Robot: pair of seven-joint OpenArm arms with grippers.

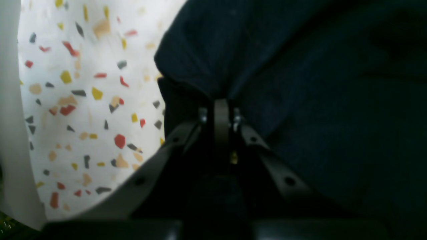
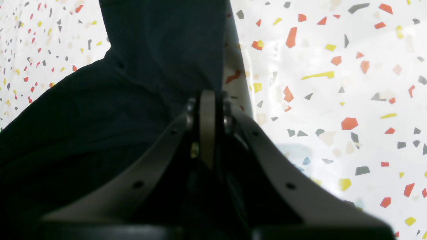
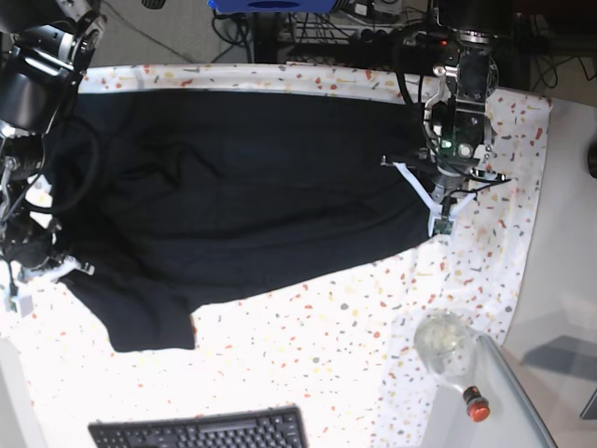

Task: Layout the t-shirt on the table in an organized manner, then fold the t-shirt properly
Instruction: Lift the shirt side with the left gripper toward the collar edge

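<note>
The black t-shirt (image 3: 233, 187) lies spread wide across the speckled white table (image 3: 326, 345), and one sleeve (image 3: 149, 322) points toward the keyboard. At the shirt's right edge in the base view, my left gripper (image 3: 437, 220) is shut on the cloth. In the left wrist view its closed fingertips (image 1: 222, 104) pinch a bunched fold of the t-shirt (image 1: 300, 83). My right gripper (image 3: 54, 269) holds the opposite edge at the far left. The right wrist view shows it (image 2: 207, 96) shut on the shoulder of the t-shirt (image 2: 116, 100), with the table (image 2: 333, 100) beside it.
A black keyboard (image 3: 201, 431) sits at the near table edge. A clear glass ball-like object (image 3: 446, 342) and a red button (image 3: 476, 407) lie at the lower right. The plain grey side surface (image 3: 569, 233) borders the cloth on the right. Cables and gear (image 3: 317, 23) crowd the far side.
</note>
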